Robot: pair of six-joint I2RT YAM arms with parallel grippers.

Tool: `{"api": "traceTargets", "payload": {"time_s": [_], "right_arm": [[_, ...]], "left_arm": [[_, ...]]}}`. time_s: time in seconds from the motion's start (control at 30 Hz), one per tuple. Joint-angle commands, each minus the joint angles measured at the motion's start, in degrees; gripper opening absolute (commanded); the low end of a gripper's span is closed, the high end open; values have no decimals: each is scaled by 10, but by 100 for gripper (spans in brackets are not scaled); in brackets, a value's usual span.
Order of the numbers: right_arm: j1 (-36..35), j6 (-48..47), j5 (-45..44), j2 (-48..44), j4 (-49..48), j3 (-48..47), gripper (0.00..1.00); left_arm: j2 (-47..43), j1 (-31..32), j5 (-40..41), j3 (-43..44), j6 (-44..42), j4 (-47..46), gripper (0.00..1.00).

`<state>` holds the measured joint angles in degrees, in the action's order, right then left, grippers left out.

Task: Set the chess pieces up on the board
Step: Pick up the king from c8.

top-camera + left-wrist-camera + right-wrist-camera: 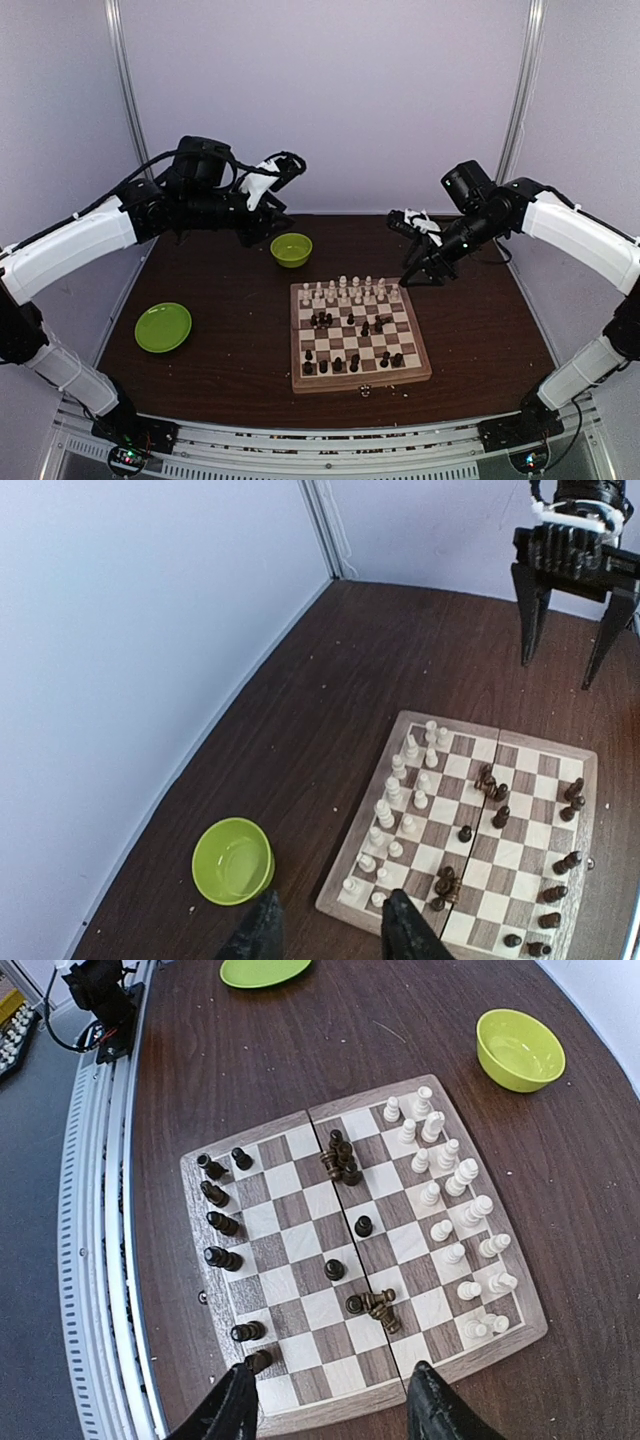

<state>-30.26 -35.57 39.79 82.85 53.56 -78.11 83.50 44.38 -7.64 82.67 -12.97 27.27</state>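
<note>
Far left of the chessboard (360, 383) sits a lime-green plate (163, 327). The left gripper (335, 935) hangs high, behind and left of the board. Its fingers are spread and hold nothing. A green bowl (291, 249) sits just behind the board.

White chess pieces (345, 292) line the board's back edge. Dark chess pieces (350, 345) clump in its middle. The right gripper (332, 1415) hangs above the board's right side, spread and empty.

Grabbing one clumped piece could knock over the ones next to it. The pieces are too tiny to name in the top external view.

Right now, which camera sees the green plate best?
The top external view: the whole lime-green plate shows there. The right wrist view catches only part of the plate, cut off at the top edge. The left wrist view misses it.
</note>
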Motion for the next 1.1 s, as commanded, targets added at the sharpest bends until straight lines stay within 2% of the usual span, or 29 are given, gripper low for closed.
{"api": "traceTargets", "payload": {"time_s": [0.0, 0.1, 0.2, 0.4, 0.53, 0.67, 1.07], "right_arm": [[-21, 0, -73, 42, 53, -44, 50], [-48, 15, -135, 69, 46, -48, 50], [-80, 30, -175, 107, 39, -55, 50], [-133, 64, -252, 191, 27, -88, 53], [-139, 70, -270, 238, 37, -125, 52], [-142, 68, -253, 275, 62, -157, 51], [-158, 68, -230, 317, 75, -163, 44]], "left_arm": [[-10, 1, -2, -77, 23, -127, 34], [-25, 0, 39, -118, 55, -147, 42], [-50, -2, 50, -121, 80, -157, 55], [-94, -13, 59, -154, 108, -199, 70], [-102, -13, 47, -155, 107, -197, 71], [-99, -13, 30, -150, 107, -191, 71], [-83, -13, 19, -139, 104, -176, 71]]}}
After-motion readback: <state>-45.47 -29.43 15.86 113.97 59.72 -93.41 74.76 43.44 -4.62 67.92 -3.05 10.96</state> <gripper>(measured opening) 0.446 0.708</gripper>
